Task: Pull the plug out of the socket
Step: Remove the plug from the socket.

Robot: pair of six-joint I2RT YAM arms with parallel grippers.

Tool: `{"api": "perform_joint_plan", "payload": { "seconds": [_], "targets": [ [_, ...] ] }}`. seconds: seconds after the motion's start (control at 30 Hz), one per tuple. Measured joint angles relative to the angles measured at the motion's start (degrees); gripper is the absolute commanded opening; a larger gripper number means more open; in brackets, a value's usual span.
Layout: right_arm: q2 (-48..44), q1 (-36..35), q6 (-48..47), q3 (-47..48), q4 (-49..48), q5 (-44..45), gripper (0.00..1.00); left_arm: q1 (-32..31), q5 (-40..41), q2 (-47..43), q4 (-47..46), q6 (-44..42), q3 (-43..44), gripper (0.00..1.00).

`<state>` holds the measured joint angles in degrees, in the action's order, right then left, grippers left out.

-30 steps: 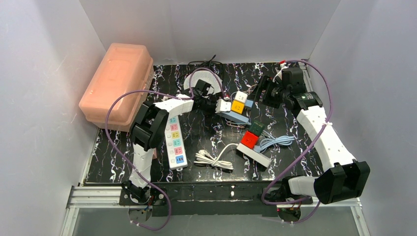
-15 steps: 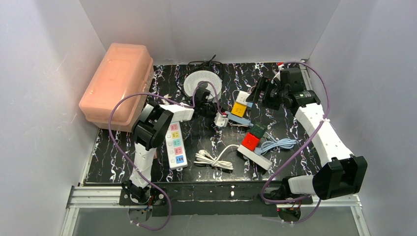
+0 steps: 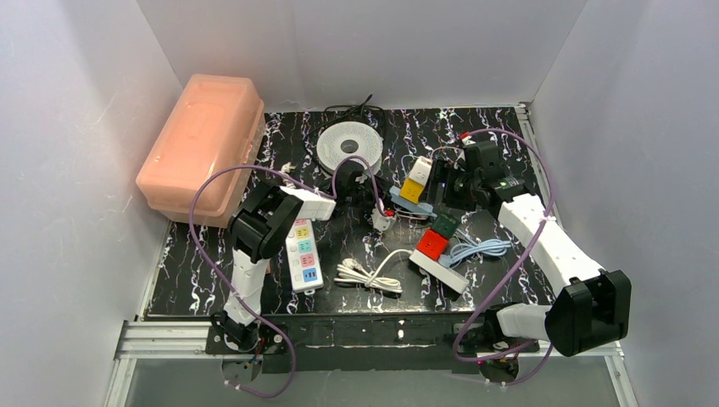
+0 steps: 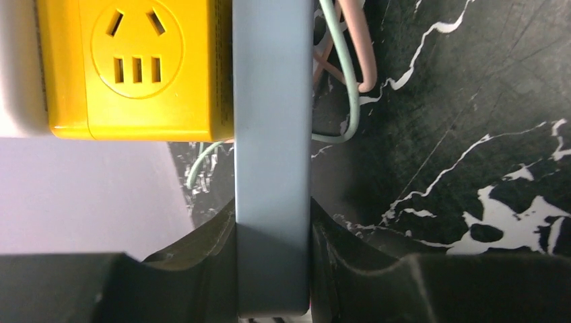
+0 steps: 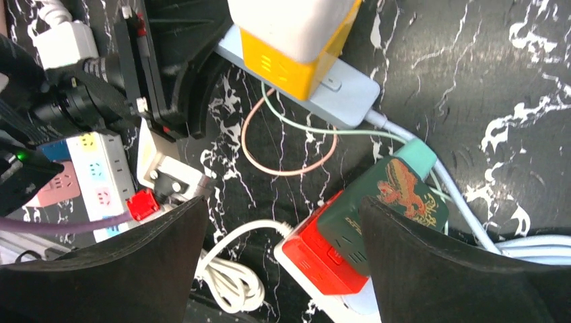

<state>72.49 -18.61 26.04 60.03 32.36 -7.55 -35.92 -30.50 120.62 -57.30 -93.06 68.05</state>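
The socket is a blue-grey power strip (image 3: 405,202) (image 4: 273,134) (image 5: 340,84) at mid-table. On it sit a yellow cube plug (image 3: 411,188) (image 4: 135,67) (image 5: 283,67) and a white cube (image 3: 419,166) (image 5: 289,17). My left gripper (image 3: 379,193) (image 4: 273,222) is shut on the strip's near-left end, one black finger pressed against each long side. My right gripper (image 3: 434,182) (image 5: 283,202) stands open just right of the cubes, nothing between its fingers.
A white strip (image 3: 441,270) carries a red cube (image 3: 429,242) (image 5: 323,256) and a green adapter (image 3: 443,224) (image 5: 384,202). A pastel multi-socket strip (image 3: 303,250) lies left, a coiled white cord (image 3: 366,275) near front, a white disc (image 3: 348,142) at back, a pink box (image 3: 202,144) far left.
My left gripper drew nearer and shut on the blue-grey strip's end. My right gripper swung left toward the cubes and stayed open.
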Motion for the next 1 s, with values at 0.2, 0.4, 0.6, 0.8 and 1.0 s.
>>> {"api": "perform_joint_plan", "payload": {
  "seconds": [0.2,0.4,0.6,0.8,1.0],
  "targets": [
    [-0.42,-1.88,-0.11,0.02,-2.89,2.56,0.91,-0.63,3.76,-3.41,-1.27,-4.61,-2.95,0.00],
    [-1.05,-1.92,0.57,2.43,-2.32,3.04,0.92,-0.68,7.78,-8.09,1.03,-8.92,-4.83,0.00],
    [-1.01,-2.36,5.35,6.47,-1.07,3.23,0.92,-0.68,8.92,-10.69,1.09,-13.66,-7.06,0.00],
    [1.42,-6.75,10.14,7.26,0.11,10.01,0.93,-0.68,9.20,-12.72,1.97,-17.94,-9.25,0.00],
    [5.75,-8.15,14.62,8.57,0.96,14.97,0.93,-0.68,9.77,-14.58,2.51,-21.40,-9.88,0.00]
  ]
}}
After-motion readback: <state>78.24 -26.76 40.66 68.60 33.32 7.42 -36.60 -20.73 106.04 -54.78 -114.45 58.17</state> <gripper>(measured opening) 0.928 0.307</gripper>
